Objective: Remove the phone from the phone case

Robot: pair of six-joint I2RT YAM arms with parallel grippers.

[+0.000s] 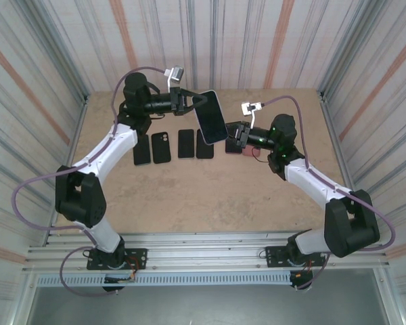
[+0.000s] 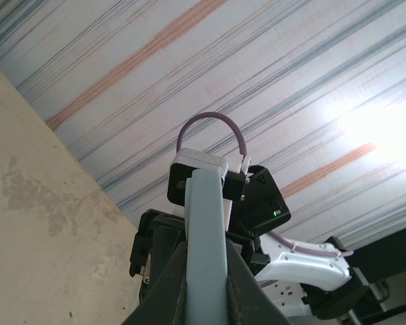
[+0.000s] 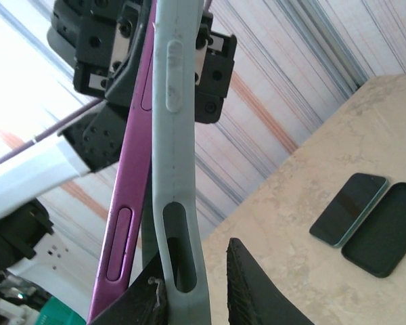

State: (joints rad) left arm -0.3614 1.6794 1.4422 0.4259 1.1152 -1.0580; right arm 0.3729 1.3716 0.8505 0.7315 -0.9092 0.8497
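left end effector (image 1: pixel 191 101) is clamping the upper end of the pale phone case (image 1: pixel 211 116), holding it in the air. right end effector (image 1: pixel 233 137) is straddling its lower end; i cannot tell if it is gripping. the purple phone (image 3: pixel 130 203) is sitting angled off the case's edge. below, dark handsets (image 1: pixel 161 147) are lying in a row on the counter (image 1: pixel 203 196), near an empty dark case (image 3: pixel 391 231).

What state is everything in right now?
phone case: airborne, lower end peeled off the phone.
phone: purple, partly out of the case.
left fingers: shut on the case's upper end.
right fingers: open, straddling the case's lower end.
table row of dark phones and cases: lying flat.
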